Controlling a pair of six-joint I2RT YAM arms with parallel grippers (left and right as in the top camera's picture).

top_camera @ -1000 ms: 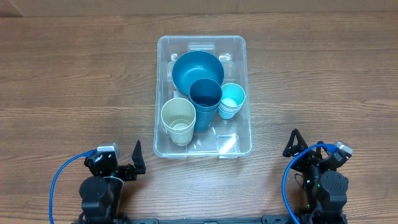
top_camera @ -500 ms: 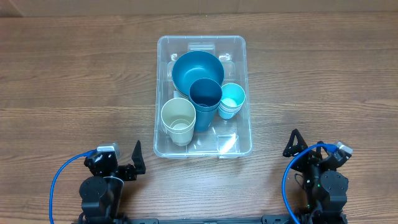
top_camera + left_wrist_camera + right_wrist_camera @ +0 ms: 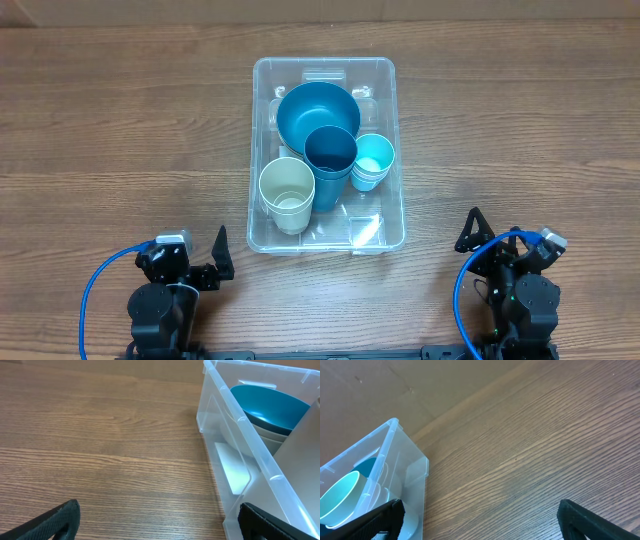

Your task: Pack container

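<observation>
Overhead: container sits mid-way across the table. Inside it I count one blue bowl, one dark blue cup, one cream cup and one teal cup stack. Left end effector and right end effector are released, empty, well apart from the container.

Left wrist: container wall to the right; a paler bowl seems nested under the blue one.

Right wrist: container corner at left. Judged light, stiff, slick; grip its rim.
</observation>
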